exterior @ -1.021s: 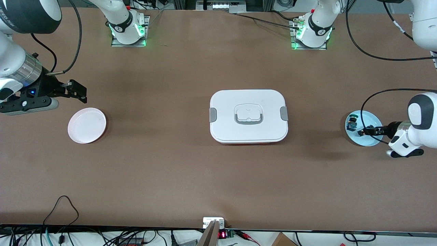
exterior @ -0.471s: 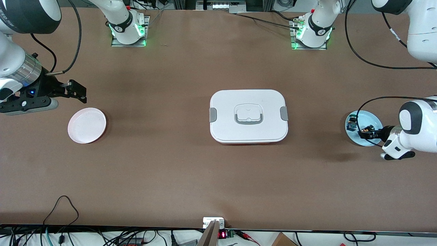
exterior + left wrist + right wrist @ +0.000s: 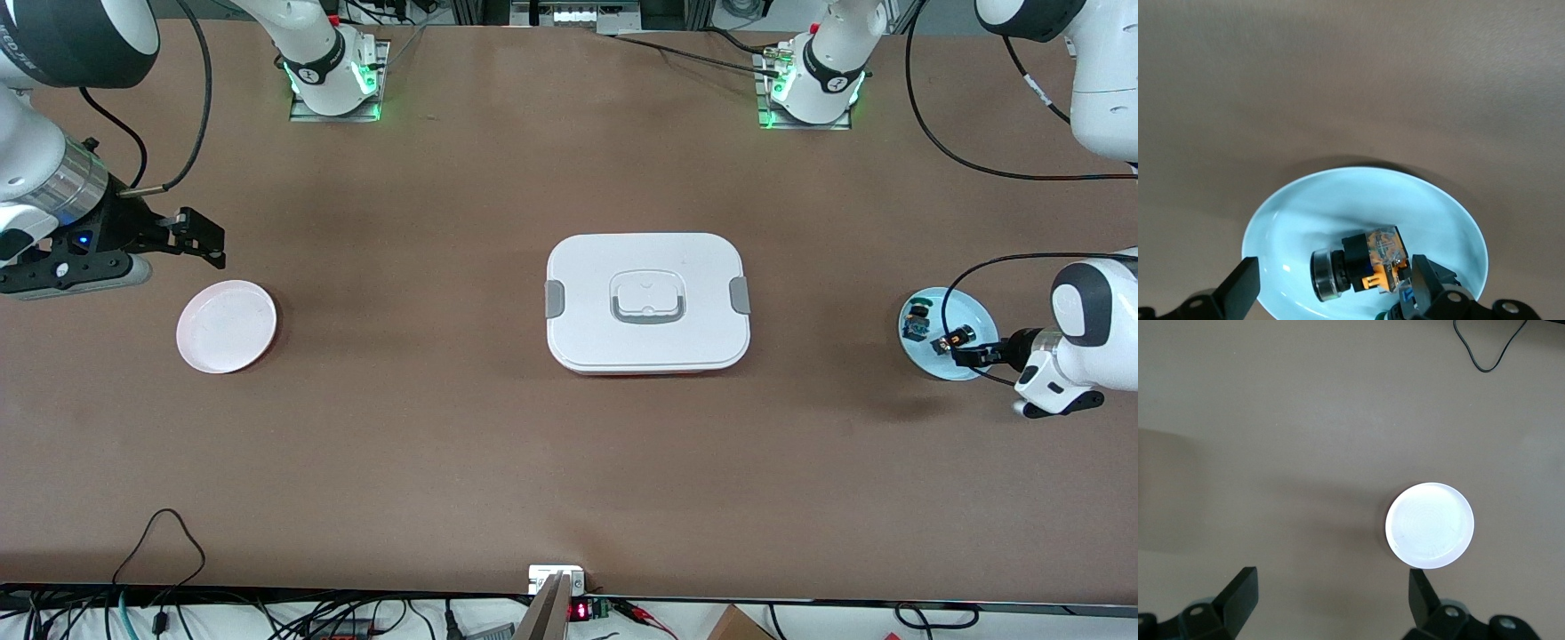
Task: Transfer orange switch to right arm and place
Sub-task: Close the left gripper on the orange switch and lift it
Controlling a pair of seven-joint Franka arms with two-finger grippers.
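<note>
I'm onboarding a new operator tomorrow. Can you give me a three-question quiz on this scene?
1. True or false: the small black-and-orange switch lies in the round pale blue plate, between the open fingers of the left end effector.
2. Multiple choice: the round pink plate holds A) a blue-green part, B) nothing visible, C) the switch.
3. Fill in: the right end effector waits open over the table beside the ____ plate, toward the right arm's end of the table from the white rectangular lidded box.

Key: 1 true; 2 B; 3 pink.
</note>
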